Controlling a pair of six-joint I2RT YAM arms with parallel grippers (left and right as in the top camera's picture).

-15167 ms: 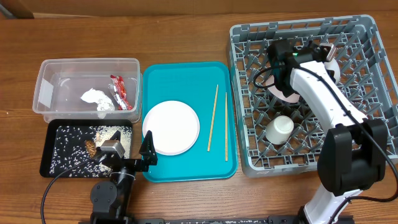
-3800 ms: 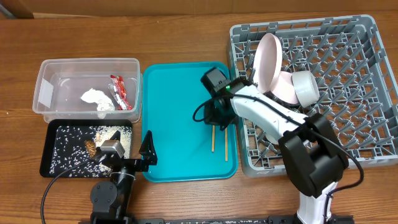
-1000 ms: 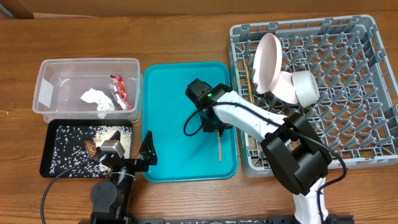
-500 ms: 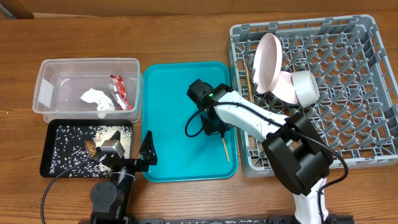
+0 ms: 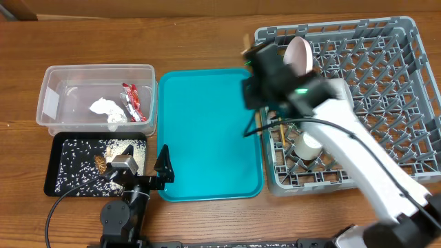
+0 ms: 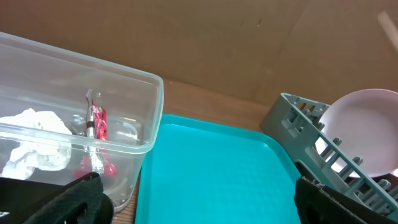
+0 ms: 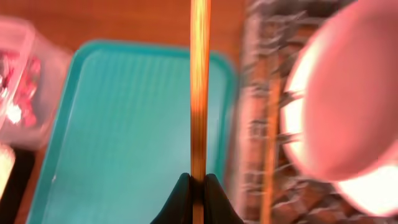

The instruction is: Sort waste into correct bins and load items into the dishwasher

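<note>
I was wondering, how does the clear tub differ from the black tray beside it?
The clear tub is see-through and deep-walled; the black tray is opaque and shallow. The tub holds a white napkin and a red wrapper; the tray holds rice grains and brown scraps. Both are rectangular and sit left of the teal tray.

At upper left you have the clear tub (image 5: 100, 67), holding the crumpled white napkin (image 5: 105, 108) and the red-and-silver wrapper (image 5: 131, 100). Just below it the black tray (image 5: 49, 180) carries scattered rice (image 5: 69, 165) and brown scraps (image 5: 101, 164). The grey dish rack (image 5: 406, 41) fills the right side, with a pale plate (image 5: 300, 49) on edge at its upper left and a white cup (image 5: 307, 147) lower down. In your right-wrist view, one chopstick (image 7: 199, 93) runs straight up mid-frame, pinched by the right gripper (image 7: 198, 186). The other chopstick (image 7: 271, 137) lies blurred in the rack.
</note>
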